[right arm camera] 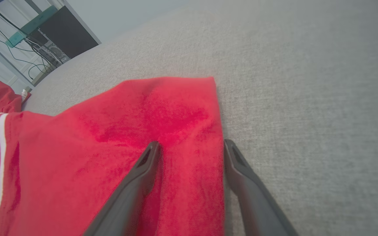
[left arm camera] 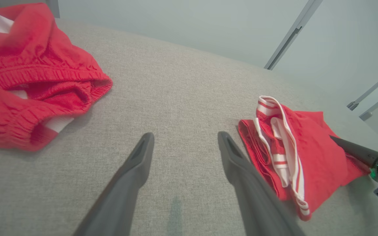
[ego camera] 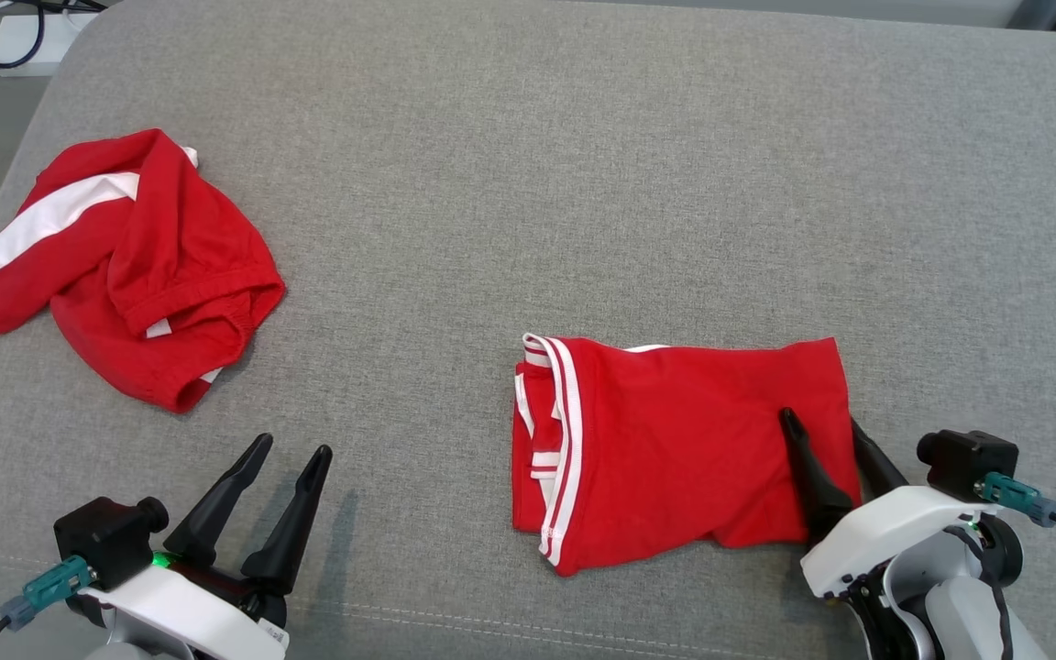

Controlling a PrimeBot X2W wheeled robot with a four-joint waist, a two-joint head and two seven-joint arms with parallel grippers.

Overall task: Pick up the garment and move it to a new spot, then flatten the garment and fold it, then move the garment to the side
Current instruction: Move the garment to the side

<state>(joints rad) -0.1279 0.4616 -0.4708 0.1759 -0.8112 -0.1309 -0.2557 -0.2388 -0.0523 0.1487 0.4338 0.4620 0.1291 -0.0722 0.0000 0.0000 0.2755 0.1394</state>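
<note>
The right end effector (ego camera: 819,420) stands wide open with nothing in it. Its jaws straddle the right-hand edge of the folded red garment (ego camera: 675,440), one finger over the cloth and the other just off the edge above the grey surface (ego camera: 583,183). The garment lies right of centre, close to the robot, as a fairly neat rectangle with its white-striped hem (ego camera: 565,440) stacked on the left side. Folding looks finished, so the step in hand is probably the last one, moving the garment aside. To do it well, the lower finger should slide under every layer at that edge before the jaws close, since pinching only the top layer would peel the fold open. The bundle should then be lifted only a little, or dragged low, so the hem side doesn't slump. The right wrist (ego camera: 885,532) enters from the lower right at a shallow angle, fingers pointing up and slightly left across the cloth. Whether the tips press on the cloth can't be told. The left end effector (ego camera: 292,446) is just as wide open and empty, raised at the lower left over bare surface, well apart from the fold. It could help carry the striped side. A crumpled red garment (ego camera: 143,266) lies at the far left, so that spot is best avoided.
</note>
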